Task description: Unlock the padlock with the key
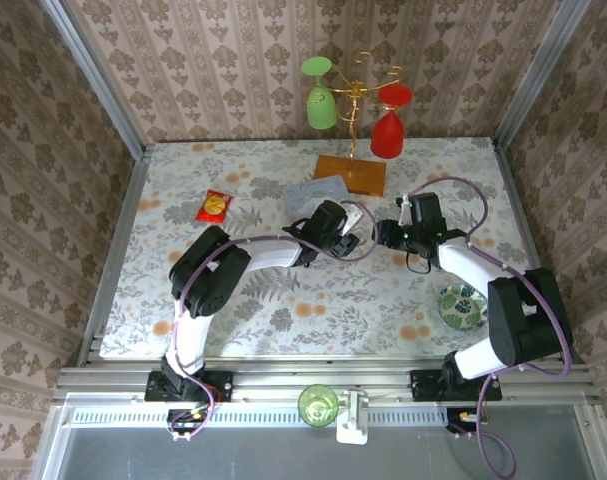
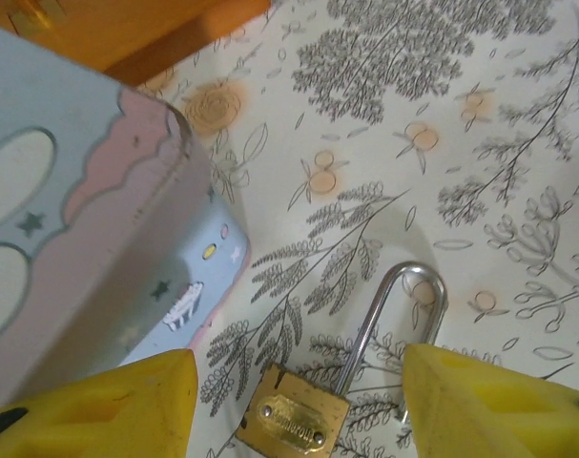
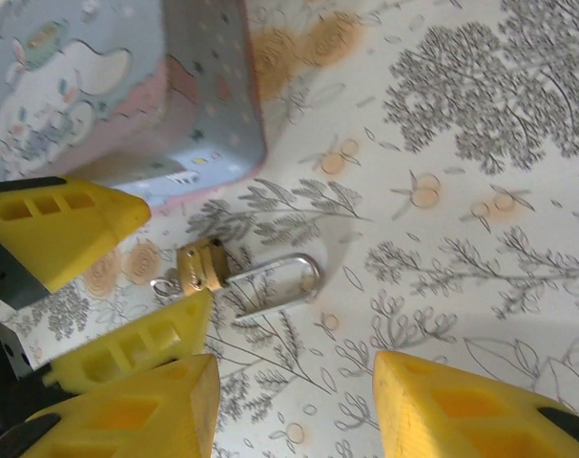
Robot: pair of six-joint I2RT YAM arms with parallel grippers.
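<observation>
The padlock [image 2: 294, 417] lies flat on the floral tablecloth, a small brass body with a long silver shackle [image 2: 415, 282]. The shackle's shorter leg ends free beside the body. My left gripper [image 2: 299, 382] hovers right over it, open, one yellow finger [image 2: 113, 405] on each side and neither touching. The right wrist view shows the padlock [image 3: 201, 267] ahead of my right gripper [image 3: 297, 367], which is open and empty. A small silver ring [image 3: 163, 283] sticks out at the body's base; the key's blade is hidden. From above, the left gripper [image 1: 353, 236] and right gripper [image 1: 383, 236] almost meet.
A pale blue tin [image 1: 313, 192] lies just beyond the padlock, close to the left fingers. Behind it stands an orange-based rack [image 1: 350, 172] with a green and a red glass. A red-and-yellow snack packet [image 1: 215, 205] lies at left, a patterned bowl [image 1: 463, 305] at right.
</observation>
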